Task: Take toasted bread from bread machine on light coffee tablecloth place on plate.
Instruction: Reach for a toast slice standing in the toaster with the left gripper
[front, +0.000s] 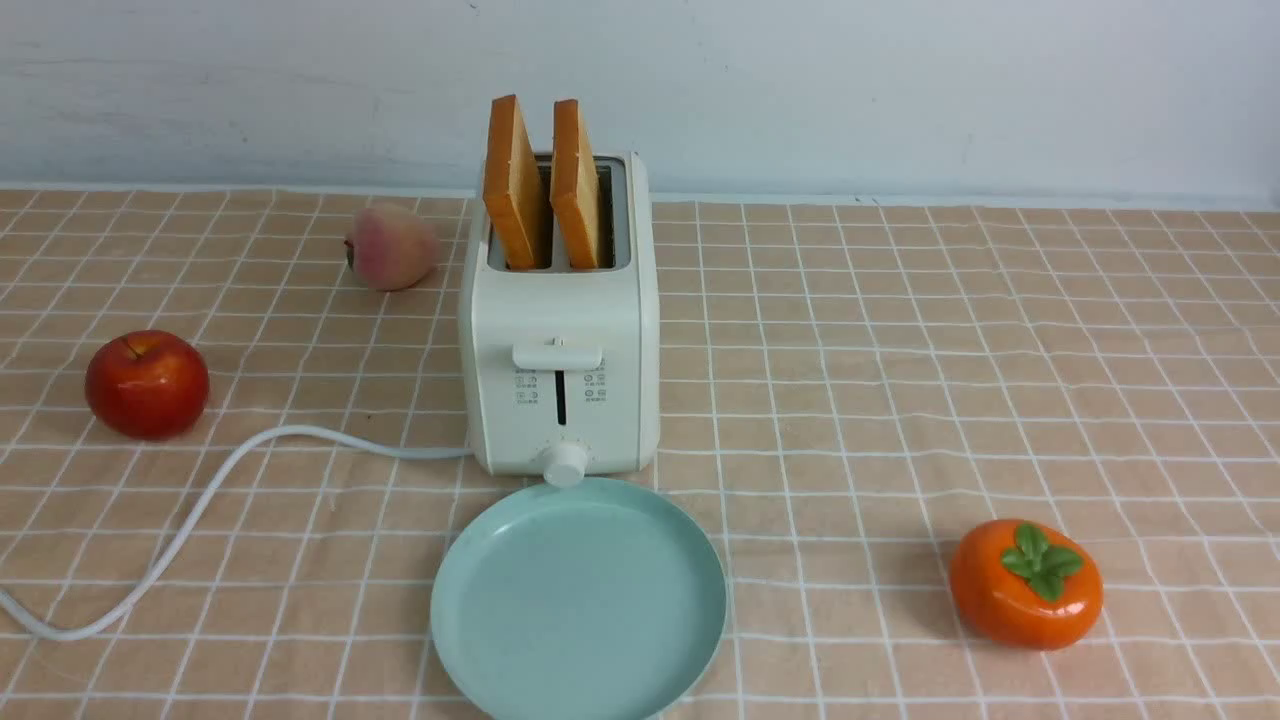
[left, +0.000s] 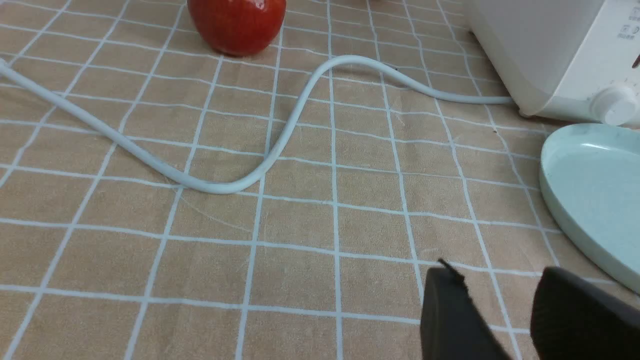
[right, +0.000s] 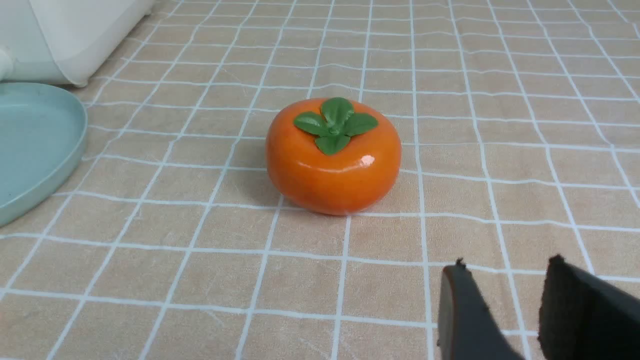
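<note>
two slices of toasted bread (front: 513, 185) stand upright in the slots of the bread machine (front: 560, 330), their upper halves sticking out. the plate (front: 580, 600) lies on the light coffee tablecloth (front: 900, 400) just in front of the machine. the left pincer (left: 500, 282) is over the cloth near the plate, the right pincer (right: 507, 272) near an orange persimmon (right: 333, 155). both are released, jaws apart.

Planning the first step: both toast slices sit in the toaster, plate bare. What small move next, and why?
Likely raise the left gripper toward the left toast slice: both slices stand upright in the bread machine, the plate is bare, and this gripper hangs low over the tablecloth, open and empty.
</note>
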